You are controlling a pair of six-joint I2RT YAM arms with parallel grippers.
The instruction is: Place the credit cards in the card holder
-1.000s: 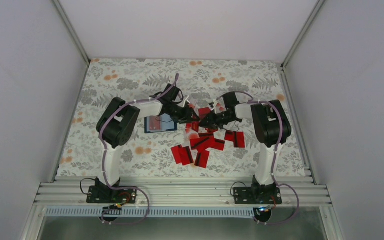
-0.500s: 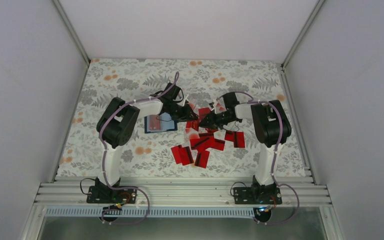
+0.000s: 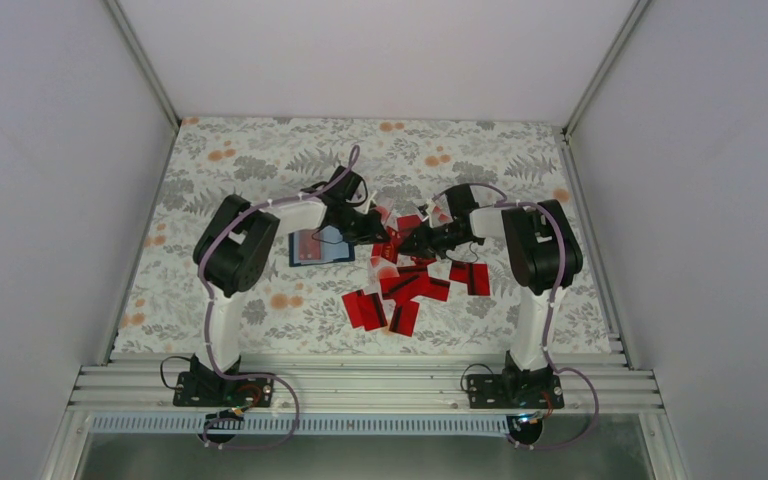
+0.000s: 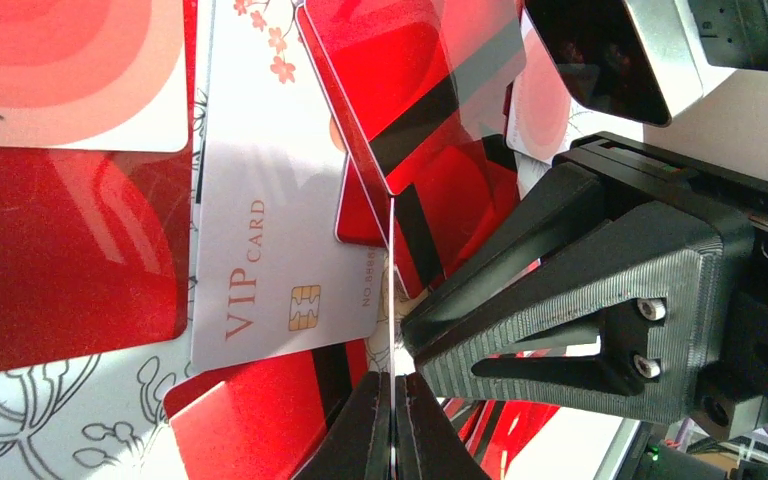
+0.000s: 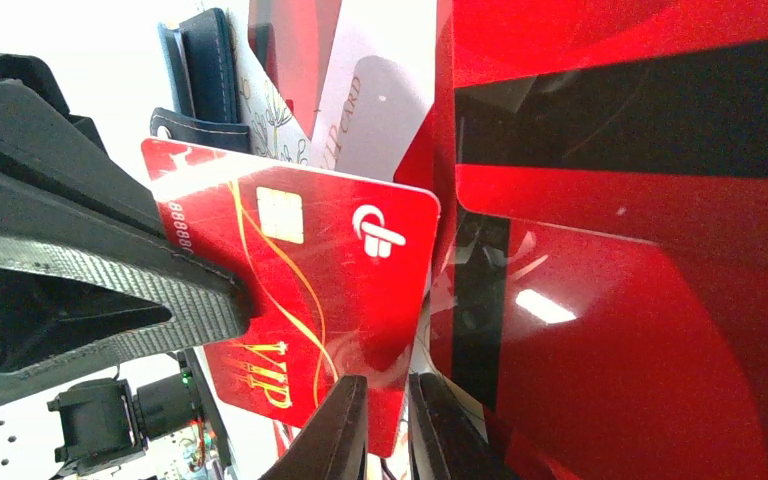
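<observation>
Left fingers (image 4: 360,440) clamped tight on one edge of the red VIP card (image 5: 300,300). Right fingers (image 5: 345,430) slightly open around its opposite edge. We see the card holder (image 3: 338,251) on the surface (image 3: 260,170) just left of them, seemingly holding a pinkish card (image 3: 308,244). Other credit cards (image 3: 410,290) lie scattered nearby.

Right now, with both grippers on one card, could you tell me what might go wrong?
The left gripper is shut on one thin red gold-lettered card, and the right gripper is slightly open around its edge. If the left gripper lets go before the right one closes, the card may slip. If dropped, it would likely land among the loose red cards, away from the dark navy card holder.
</observation>
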